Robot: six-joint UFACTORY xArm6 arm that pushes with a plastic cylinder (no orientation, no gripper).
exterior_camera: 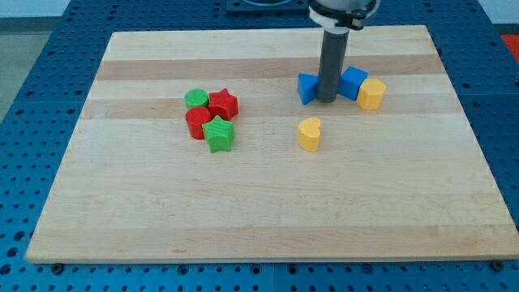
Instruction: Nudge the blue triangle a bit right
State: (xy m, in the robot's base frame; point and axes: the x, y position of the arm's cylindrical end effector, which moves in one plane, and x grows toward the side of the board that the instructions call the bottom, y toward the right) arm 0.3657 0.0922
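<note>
The blue triangle (306,88) lies on the wooden board (268,211) right of centre, near the view's top. My tip (326,100) stands right against its right side, between it and a blue cube (353,82). The rod hides part of the gap between the two blue blocks.
A yellow hexagon block (371,94) touches the blue cube's right side. A yellow heart block (309,134) lies below the triangle. At the left, a cluster: green cylinder (195,100), red star (223,104), red block (197,123), green star (218,134).
</note>
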